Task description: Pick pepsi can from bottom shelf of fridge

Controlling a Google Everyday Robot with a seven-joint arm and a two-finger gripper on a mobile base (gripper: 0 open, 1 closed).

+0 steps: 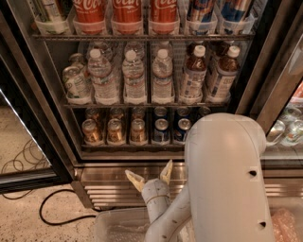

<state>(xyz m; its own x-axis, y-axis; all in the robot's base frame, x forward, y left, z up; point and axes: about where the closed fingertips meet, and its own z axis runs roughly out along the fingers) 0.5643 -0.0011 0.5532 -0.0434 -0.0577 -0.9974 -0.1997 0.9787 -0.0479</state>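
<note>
Jaws are spread wide with nothing in them. The gripper (148,171) hangs low in front of the fridge (106,185), down by its ribbed steel base and below the cans.

The pepsi can (161,131) I want is at the front of the blue row on the bottom shelf (118,147). It's just right of the gold cans (115,131), with a second blue can (182,128) tight on its right.

I reckon the move is lift, square up on it and go straight in, since the neighbours leave little room either side.

Water bottles (134,78) sit in clear trays on the rack above, with Coca-Cola cans (126,12) up top.
</note>
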